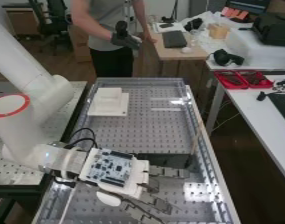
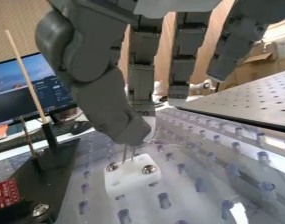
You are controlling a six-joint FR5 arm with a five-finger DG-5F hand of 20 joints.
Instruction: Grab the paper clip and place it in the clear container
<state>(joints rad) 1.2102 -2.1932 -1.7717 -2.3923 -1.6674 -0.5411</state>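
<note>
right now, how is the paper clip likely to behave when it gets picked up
The paper clip is probably light and a bit springy, its wire being so thin. It may catch slightly on lifting, as its legs reach down to the white block.

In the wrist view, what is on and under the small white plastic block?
The block bears two shiny screw heads and, between them, thin metal prongs whose tops the dark grey hand hides. Beneath is a dotted surface; its covered patch cannot be seen.

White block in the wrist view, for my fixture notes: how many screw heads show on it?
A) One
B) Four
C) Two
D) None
C: two round, shiny screw heads show on the white block, set apart from each other.
</note>
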